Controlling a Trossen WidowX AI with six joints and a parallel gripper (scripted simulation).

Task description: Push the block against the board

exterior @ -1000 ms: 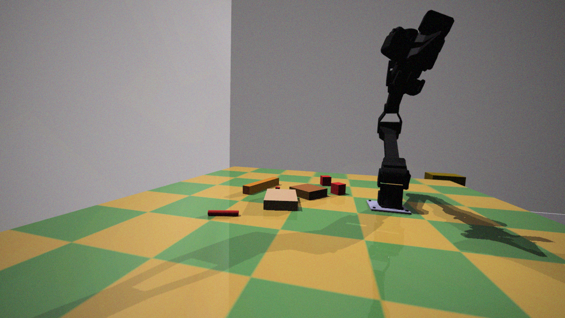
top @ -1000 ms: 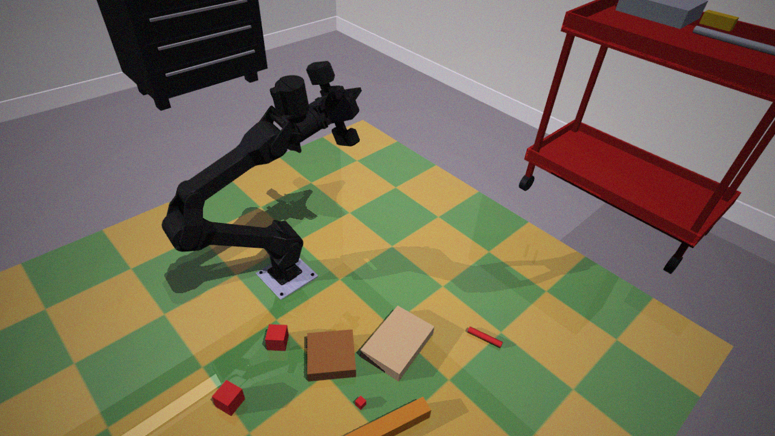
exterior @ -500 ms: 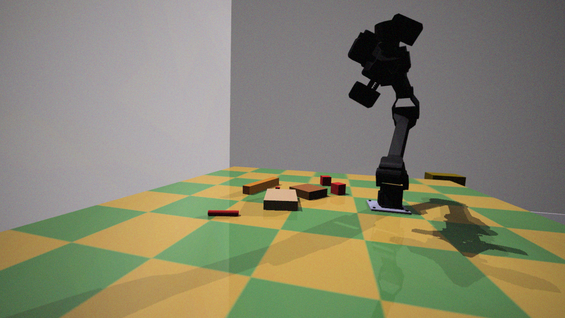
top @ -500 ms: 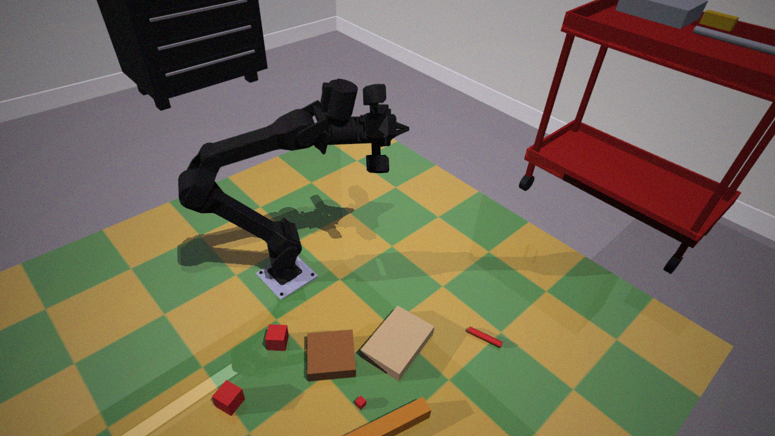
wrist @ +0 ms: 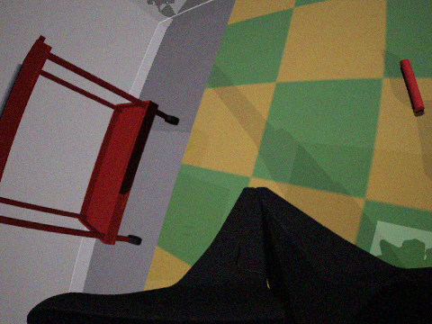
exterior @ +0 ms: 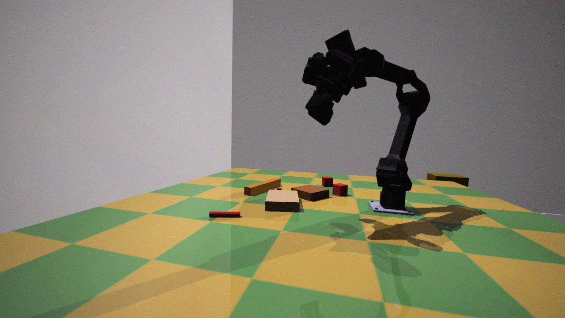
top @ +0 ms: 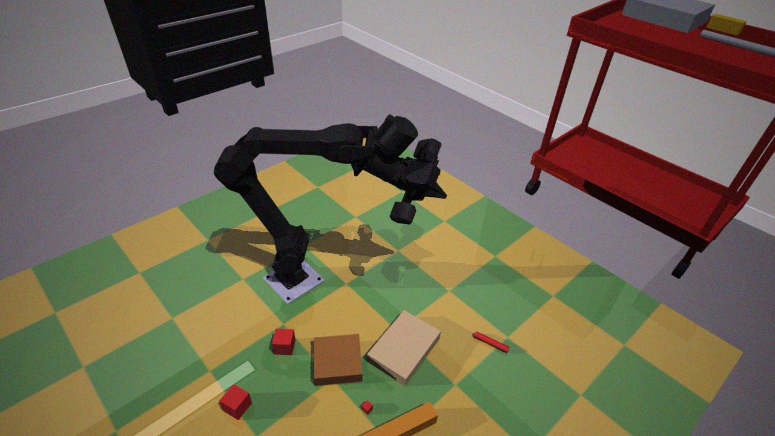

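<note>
High over mat: tool closed, empty | square block well below

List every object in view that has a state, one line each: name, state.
gripper: shut, holding nothing, high above the mat
brown square block: flat on the mat, beside the tan board with a gap
tan board: flat, angled to the block
red rod: lying apart
drawer cabinet: drawers closed

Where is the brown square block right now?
In the top view the brown block lies flat on the mat near the bottom centre, between a red cube and the tilted tan board, apart from both.
</note>
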